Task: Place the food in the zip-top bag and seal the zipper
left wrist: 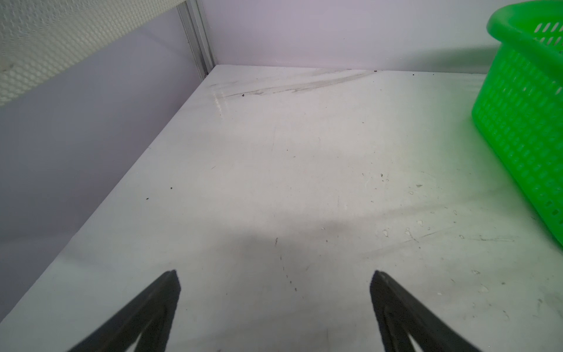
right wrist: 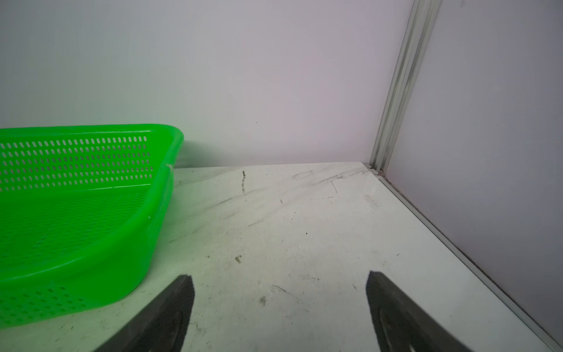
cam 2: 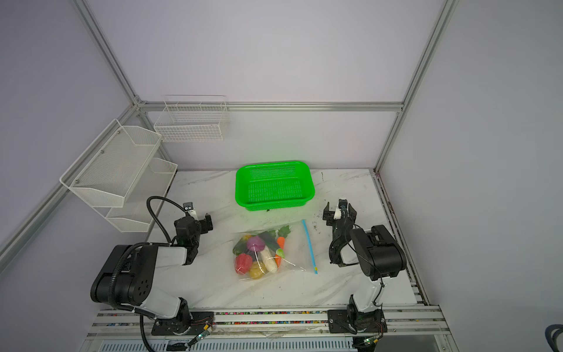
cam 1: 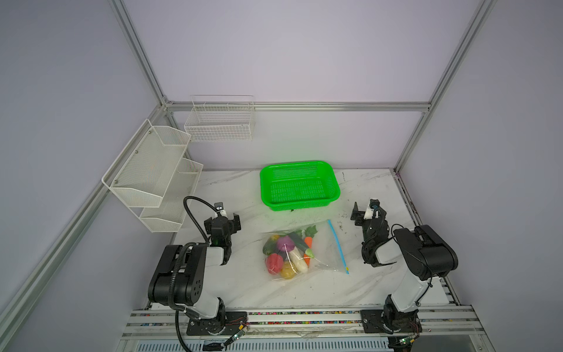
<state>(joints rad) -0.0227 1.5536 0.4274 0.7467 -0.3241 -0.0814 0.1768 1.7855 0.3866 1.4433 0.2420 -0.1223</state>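
The zip-top bag (cam 1: pixel 323 247) (cam 2: pixel 298 247) lies flat in the middle of the marble table, clear and crinkled. The food (cam 1: pixel 288 253) (cam 2: pixel 259 253) is bunched inside its left part: red pepper, yellow potato, white radish, purple onion, orange carrot, dark eggplant. The zipper (cam 1: pixel 337 243) (cam 2: pixel 309 245) runs along the bag's right edge, its yellow slider (cam 1: pixel 346 268) at the near end. My left gripper (cam 1: pixel 222 218) (cam 2: pixel 198 221) (left wrist: pixel 275 275) stands open left of the bag, holding nothing. My right gripper (cam 1: pixel 368 210) (cam 2: pixel 339 210) (right wrist: pixel 280 279) is open to the bag's right, also holding nothing.
An empty green perforated basket (cam 1: pixel 298 164) (cam 2: pixel 274 166) (left wrist: pixel 524 106) (right wrist: pixel 76 228) sits behind the bag near the back wall. White mesh shelves (cam 1: pixel 152 170) and a wire basket (cam 1: pixel 219 122) hang on the left and back walls.
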